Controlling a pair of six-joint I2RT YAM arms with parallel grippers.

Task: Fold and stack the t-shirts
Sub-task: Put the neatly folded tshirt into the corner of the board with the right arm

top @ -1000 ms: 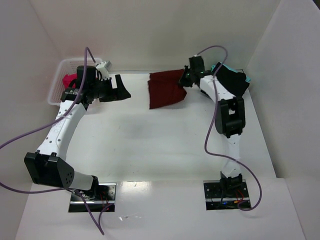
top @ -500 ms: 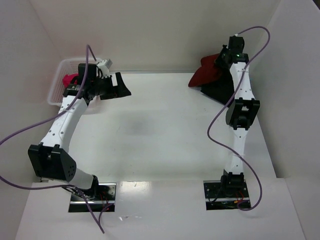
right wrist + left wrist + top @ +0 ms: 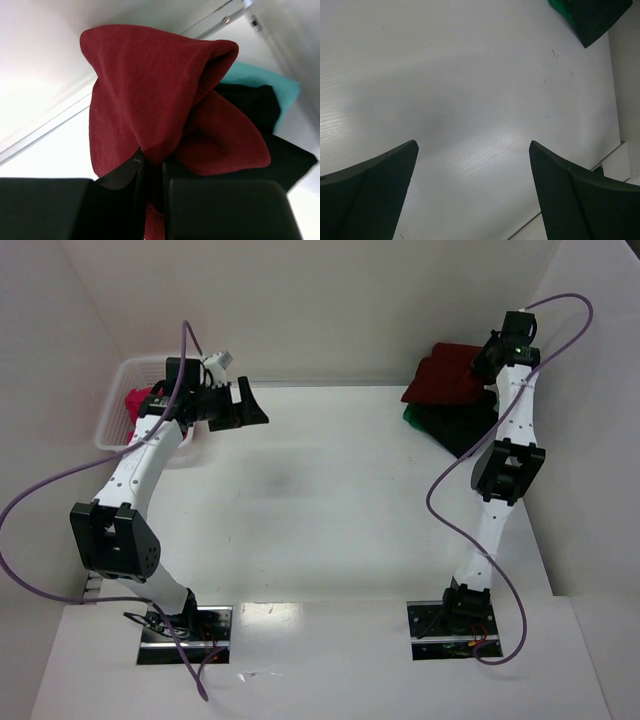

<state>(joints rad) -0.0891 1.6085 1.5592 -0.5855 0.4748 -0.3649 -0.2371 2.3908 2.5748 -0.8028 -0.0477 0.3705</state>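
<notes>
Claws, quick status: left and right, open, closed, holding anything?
Left claw: open, holding nothing.
Right claw: closed on the maroon t-shirt.

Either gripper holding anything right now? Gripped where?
Right gripper is shut on the maroon shirt, pinching a bunched fold of its cloth; which edge cannot be told. Left gripper is open and empty.

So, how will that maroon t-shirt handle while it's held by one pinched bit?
Probably floppy: the maroon t-shirt bunches into loose folds where the jaws of the right gripper pinch one bit. Likely light: the cloth looks thin. It may settle crumpled, not flat, on the black t-shirt.
</notes>
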